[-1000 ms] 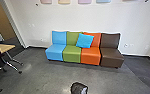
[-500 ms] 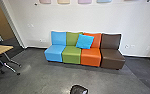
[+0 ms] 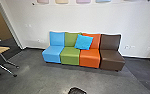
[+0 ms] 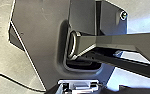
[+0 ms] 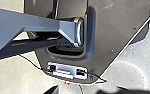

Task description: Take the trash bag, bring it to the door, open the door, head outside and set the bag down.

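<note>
Black, in front of the sofa, sits what looks like your bag, apparently unlifted: pickup, carry, door and set-down all remain. You can't tell whether the left gripper or right gripper is wide or narrow.

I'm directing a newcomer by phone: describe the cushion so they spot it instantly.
Against the white wall stands a row of four joined-looking seats, blue, green, orange and brown. Where the green and orange ones meet, a cushion leans on their backs. It alone is loose, square, tilted and bright turquoise-blue.
</note>
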You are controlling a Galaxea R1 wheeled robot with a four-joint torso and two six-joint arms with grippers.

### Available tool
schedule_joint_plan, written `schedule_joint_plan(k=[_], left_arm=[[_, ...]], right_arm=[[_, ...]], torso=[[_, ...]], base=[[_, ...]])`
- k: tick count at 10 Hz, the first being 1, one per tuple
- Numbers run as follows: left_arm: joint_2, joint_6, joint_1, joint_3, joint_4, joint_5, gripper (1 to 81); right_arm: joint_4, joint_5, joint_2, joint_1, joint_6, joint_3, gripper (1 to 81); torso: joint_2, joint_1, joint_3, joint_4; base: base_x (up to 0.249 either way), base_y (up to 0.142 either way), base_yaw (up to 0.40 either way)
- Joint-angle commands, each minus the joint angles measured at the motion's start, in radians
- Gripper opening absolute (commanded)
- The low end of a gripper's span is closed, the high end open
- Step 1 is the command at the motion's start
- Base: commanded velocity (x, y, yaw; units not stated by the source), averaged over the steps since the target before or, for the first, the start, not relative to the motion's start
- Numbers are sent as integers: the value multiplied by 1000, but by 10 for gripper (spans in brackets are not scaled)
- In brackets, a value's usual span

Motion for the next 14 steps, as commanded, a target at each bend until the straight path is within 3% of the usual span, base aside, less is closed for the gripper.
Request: schedule_joint_plan(k=[1, 9, 11, 14], left_arm=[[-6, 1, -25, 10, -6, 69, 811], [-12, 2, -25, 12, -6, 69, 811], [-27, 2, -25, 32, -1, 80, 811], [-145, 1, -25, 182, -8, 81, 811]], right_arm=[[3, -69, -8, 25, -5, 9, 811], [-10, -71, -32, 19, -14, 54, 811], [-11, -89, -130, 28, -14, 220, 811], [8, -106, -290, 37, -10, 444, 811]], torso=[[0, 0, 0, 0], [1, 1, 0, 0], [1, 0, 0, 0], [0, 0, 0, 0]], base=[[115, -73, 0], [80, 0, 0], [0, 0, 0], [0, 0, 0]])
